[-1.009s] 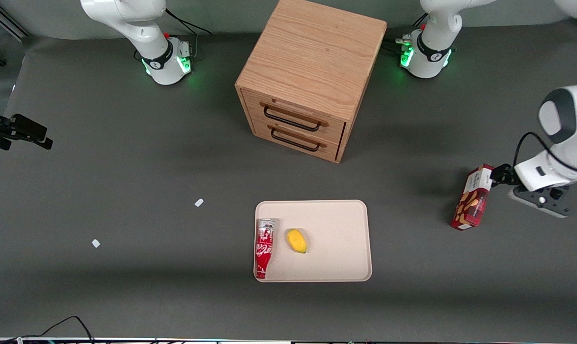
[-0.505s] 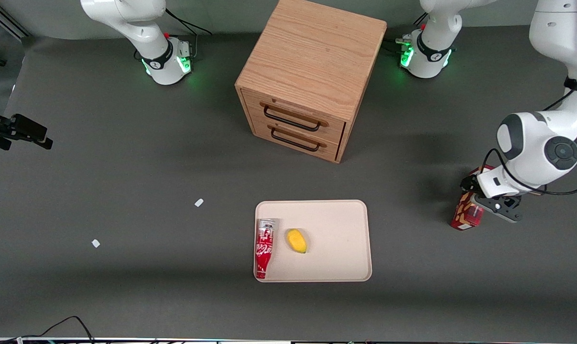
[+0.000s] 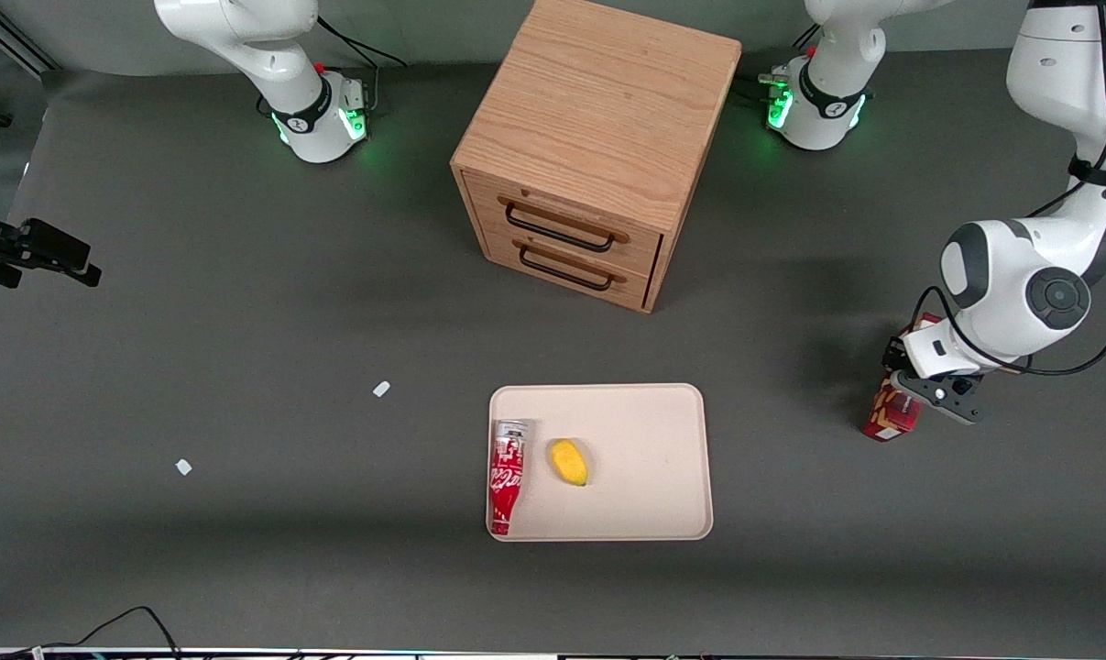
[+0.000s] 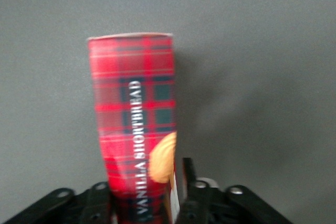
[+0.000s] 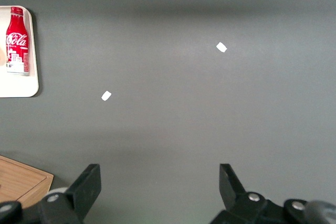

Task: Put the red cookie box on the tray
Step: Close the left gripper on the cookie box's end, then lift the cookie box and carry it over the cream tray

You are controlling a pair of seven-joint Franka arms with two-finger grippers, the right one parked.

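Beige tray [image 3: 672, 431] at lower centre of the front frame carries a soda bottle [image 3: 507, 475] and a yellow fruit [image 3: 569, 462]. At right edge, red cookie box [image 3: 890, 414] on the grey table [image 3: 241, 348], well apart from the tray. Gripper [image 3: 919, 390] directly over it, fingers [image 4: 193, 195] straddling the box, contact unclear.

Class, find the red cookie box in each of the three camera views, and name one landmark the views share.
Front view: red cookie box on the table toward the working arm's end, under the end effector.
Left wrist view: red cookie box between the end effector fingers.
Right wrist view: not in it.
Shared landmark: gray table.
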